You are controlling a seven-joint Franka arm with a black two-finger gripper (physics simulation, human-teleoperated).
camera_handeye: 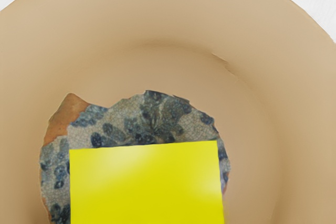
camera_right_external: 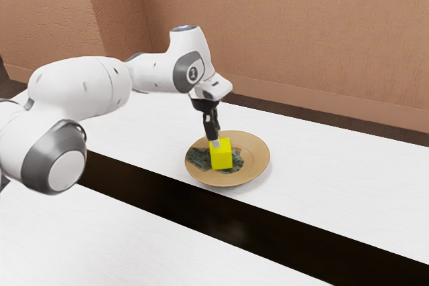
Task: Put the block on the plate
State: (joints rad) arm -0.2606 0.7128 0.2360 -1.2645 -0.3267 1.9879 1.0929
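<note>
Overhanging arm (camera_right_external: 80, 92): in from ext. view's left, hand above plate.
Gripper (camera_right_external: 216, 142): pointing down, right at block's top; can't tell if it's spread or pinching block, no clear view of both sides.
Yellow block (camera_right_external: 221, 155): w/in plate's outline, over the middle area, approx. upright; bottom contact w/ plate can't be confirmed.
Plate (camera_right_external: 253, 160): on white table (camera_right_external: 322, 159), tan, rim all around block in ext. view.
Patterned patch (camera_handeye: 131, 124): blue-grey, in plate's middle, partly hidden by block.
Block-to-plate progress: nearly there, I'd say; block's over its target, so the carry looks done.
Left for block: prob. settle/confirm contact, let go if held, then lift hand straight up w/o nudging it.
</note>
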